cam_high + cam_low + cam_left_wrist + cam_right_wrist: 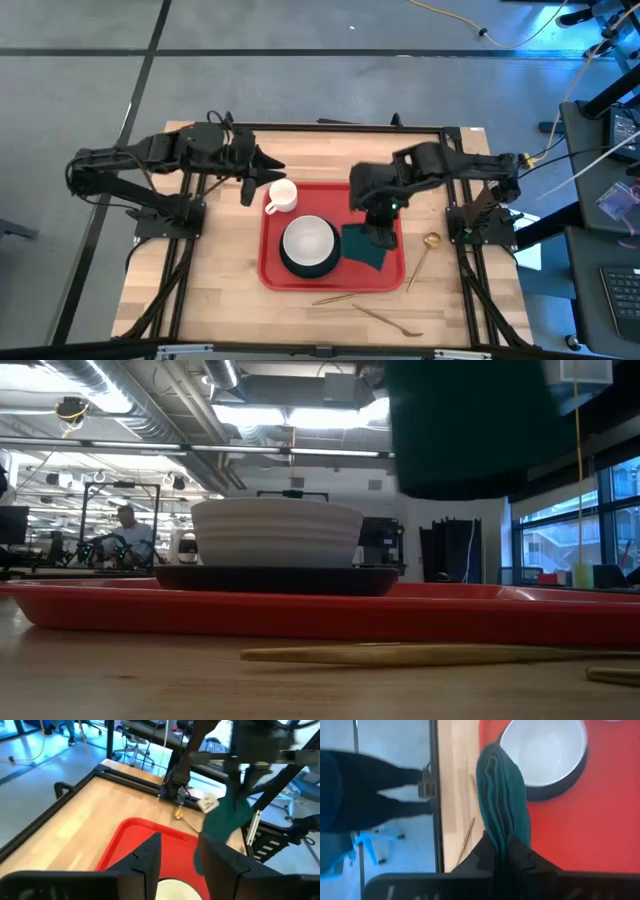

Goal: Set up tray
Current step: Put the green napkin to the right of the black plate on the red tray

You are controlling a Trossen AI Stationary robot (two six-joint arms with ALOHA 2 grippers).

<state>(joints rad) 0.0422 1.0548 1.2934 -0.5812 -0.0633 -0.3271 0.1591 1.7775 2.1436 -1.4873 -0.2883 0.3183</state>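
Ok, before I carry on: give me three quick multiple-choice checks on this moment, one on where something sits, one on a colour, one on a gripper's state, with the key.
1. Where does the white mug sit?
A. at the tray's corner nearest the left arm
B. inside the bowl
C. on the bare wood beside the gold spoon

2. What colour is the napkin?
A. white
B. dark green
C. yellow

3. How is the right gripper?
A. wide open over the table
B. shut on the napkin
C. gripping the mug's handle

Key:
1 A: the high view shows the mug on the red tray at the corner beside the left gripper.
2 B: the right wrist view shows folded dark green cloth.
3 B: the right wrist view shows both dark fingers pinching the cloth, which hangs lifted above the tray beside the white bowl.
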